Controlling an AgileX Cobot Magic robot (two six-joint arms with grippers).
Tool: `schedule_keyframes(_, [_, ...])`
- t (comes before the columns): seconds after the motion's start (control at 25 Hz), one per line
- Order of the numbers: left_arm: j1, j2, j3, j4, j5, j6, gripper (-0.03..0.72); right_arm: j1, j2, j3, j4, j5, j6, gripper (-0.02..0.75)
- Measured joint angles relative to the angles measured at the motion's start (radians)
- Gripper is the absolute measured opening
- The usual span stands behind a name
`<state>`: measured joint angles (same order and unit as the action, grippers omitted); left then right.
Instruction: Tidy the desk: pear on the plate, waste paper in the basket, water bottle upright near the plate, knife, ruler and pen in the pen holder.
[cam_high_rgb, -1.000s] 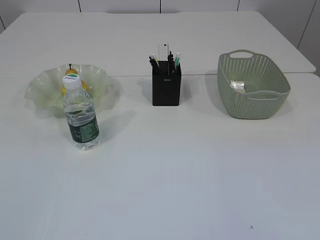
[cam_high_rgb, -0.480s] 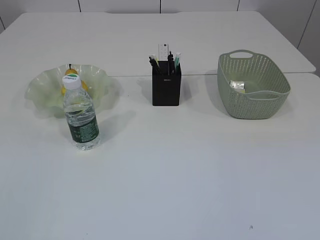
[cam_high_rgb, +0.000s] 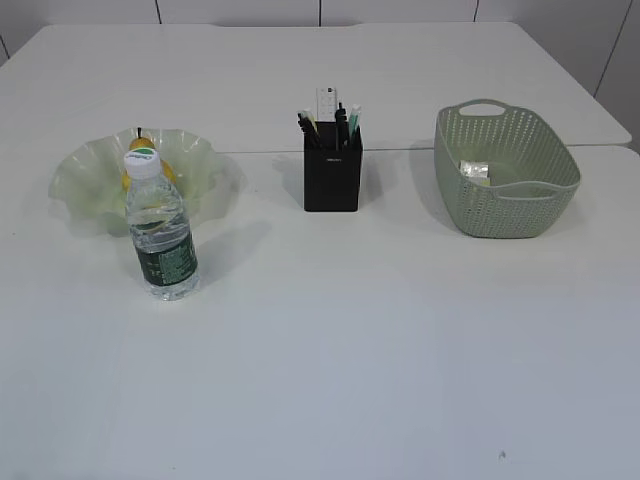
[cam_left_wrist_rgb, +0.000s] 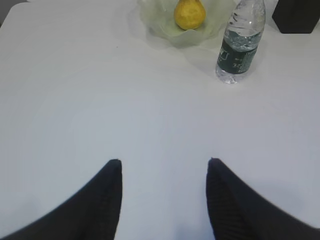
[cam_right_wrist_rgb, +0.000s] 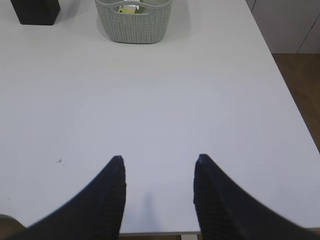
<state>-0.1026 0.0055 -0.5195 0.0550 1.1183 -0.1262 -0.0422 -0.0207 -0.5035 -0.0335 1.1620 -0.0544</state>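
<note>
The yellow pear (cam_left_wrist_rgb: 189, 13) lies in the pale green ruffled plate (cam_high_rgb: 90, 175) at the left of the white desk (cam_high_rgb: 330, 330). The water bottle (cam_high_rgb: 161, 228) stands upright just in front of the plate and shows in the left wrist view (cam_left_wrist_rgb: 240, 42) too. The black pen holder (cam_high_rgb: 333, 178) holds the clear ruler (cam_high_rgb: 326, 101) and several pens. The waste paper (cam_high_rgb: 475, 171) lies in the sage green basket (cam_high_rgb: 520, 205). My left gripper (cam_left_wrist_rgb: 164, 162) and right gripper (cam_right_wrist_rgb: 158, 159) are open and empty, well above the near desk, outside the exterior view.
A second white table (cam_high_rgb: 300, 70) joins the desk behind the objects. The desk's right edge (cam_right_wrist_rgb: 295, 115) drops to a wooden floor. The basket also shows in the right wrist view (cam_right_wrist_rgb: 134, 22), with the pen holder (cam_right_wrist_rgb: 35, 11) to its left.
</note>
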Motion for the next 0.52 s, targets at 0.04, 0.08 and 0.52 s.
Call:
schedule_keyframes(0.04, [0.000,0.000,0.000,0.000,0.000,0.002,0.384,0.000,0.000,0.000,0.000,0.000,0.000,0.335])
schedule_keyframes(0.08, [0.000,0.000,0.000,0.000,-0.001,0.002,0.384,0.000,0.000,0.000,0.000,-0.001,0.000,0.335])
schedule_keyframes(0.52, [0.000,0.000,0.000,-0.002,-0.001,0.002,0.384,0.000,0.000,0.000,0.000,-0.005,0.002,0.335])
